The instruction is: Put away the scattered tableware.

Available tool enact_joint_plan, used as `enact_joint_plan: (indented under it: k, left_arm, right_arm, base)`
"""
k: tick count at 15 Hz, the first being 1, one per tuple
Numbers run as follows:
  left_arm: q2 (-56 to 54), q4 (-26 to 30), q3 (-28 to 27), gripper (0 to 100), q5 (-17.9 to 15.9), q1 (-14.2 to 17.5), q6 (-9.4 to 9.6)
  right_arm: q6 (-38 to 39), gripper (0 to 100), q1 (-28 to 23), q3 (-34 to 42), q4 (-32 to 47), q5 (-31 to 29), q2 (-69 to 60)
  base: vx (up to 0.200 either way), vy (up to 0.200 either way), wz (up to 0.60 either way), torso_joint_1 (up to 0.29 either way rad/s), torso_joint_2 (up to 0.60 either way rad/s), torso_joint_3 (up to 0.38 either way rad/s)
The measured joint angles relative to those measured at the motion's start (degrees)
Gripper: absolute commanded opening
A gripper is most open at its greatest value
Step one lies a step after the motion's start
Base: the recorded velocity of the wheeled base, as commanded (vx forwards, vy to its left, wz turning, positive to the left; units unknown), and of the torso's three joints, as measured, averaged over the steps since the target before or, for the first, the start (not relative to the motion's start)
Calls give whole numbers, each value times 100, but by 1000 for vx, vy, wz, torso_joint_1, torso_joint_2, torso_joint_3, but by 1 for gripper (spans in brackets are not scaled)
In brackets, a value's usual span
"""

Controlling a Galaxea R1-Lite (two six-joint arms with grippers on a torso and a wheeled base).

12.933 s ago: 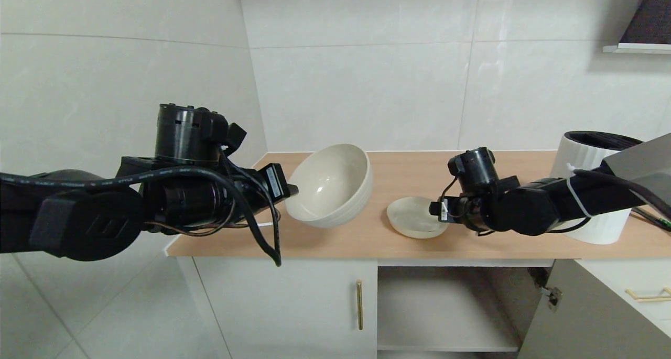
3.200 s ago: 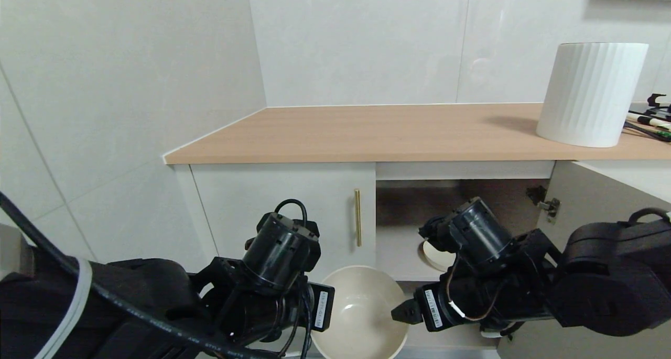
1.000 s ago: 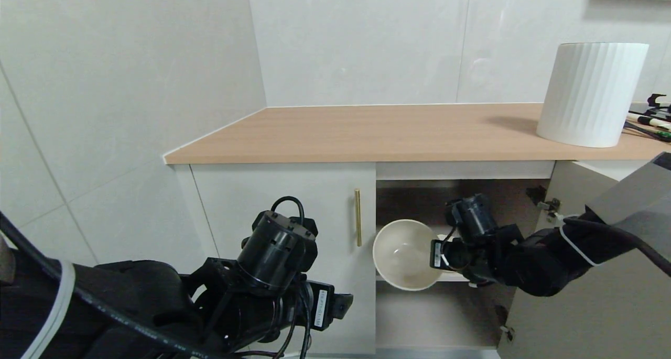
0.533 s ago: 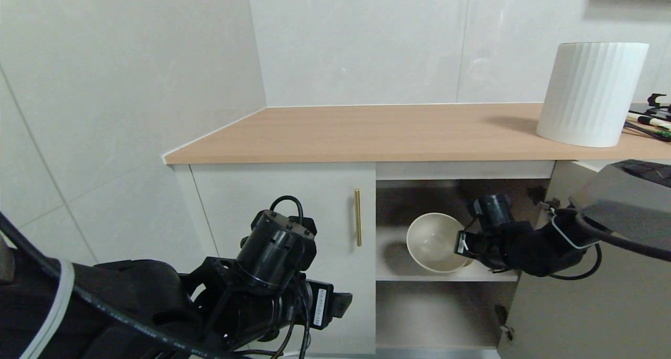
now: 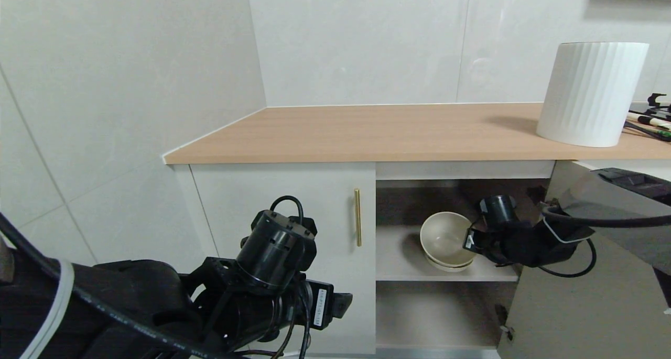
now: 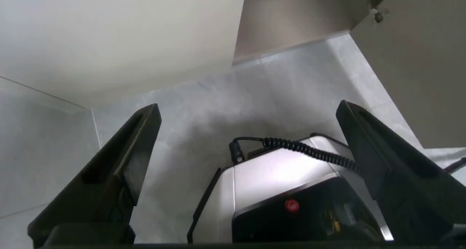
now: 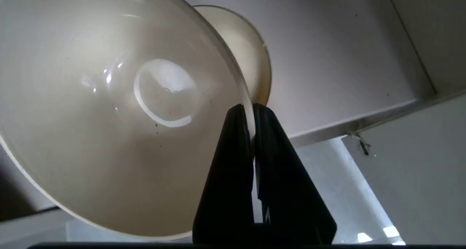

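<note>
The left gripper (image 5: pixel 339 304) is closest, low in the picture and left of the middle. Its two fingers (image 6: pixel 109 183) stand wide apart with nothing between them.

Just behind it is the cupboard (image 5: pixel 461 170). Its left door (image 5: pixel 293 207) is shut and has a thin gold handle (image 5: pixel 357 217). Its right door (image 5: pixel 576 306) swings out at the lower right.

Inside the open part, right of the middle of the picture, the right gripper (image 5: pixel 468 242) pinches the rim of the bowl (image 5: pixel 443 234). Its fingers (image 7: pixel 237 154) are closed tight on that rim. The bowl is tipped, with its open side facing up and out of the cupboard. It sits over a plate (image 5: pixel 446 266) on the shelf (image 5: pixel 398 267). I cannot tell if the two touch.

Above the cupboard runs the wood counter (image 5: pixel 367 133). A tall white tub (image 5: pixel 592 94) stands on it at the upper right, near the tiled wall (image 5: pixel 367 44).
</note>
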Motion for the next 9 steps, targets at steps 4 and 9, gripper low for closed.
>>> enact_joint_plan:
  k: [4,9]
  left_arm:
    - [22,-1,0,100,2,5,-2]
    - [30,-1,0,100,0,6,0]
  right_arm:
    - [-13,0,-65,-271,18,-2,260]
    - [-13,0,-128,-414,21,-60,408]
  base:
    - [0,0,0,0,0,0]
    - [0,0,0,0,0,0]
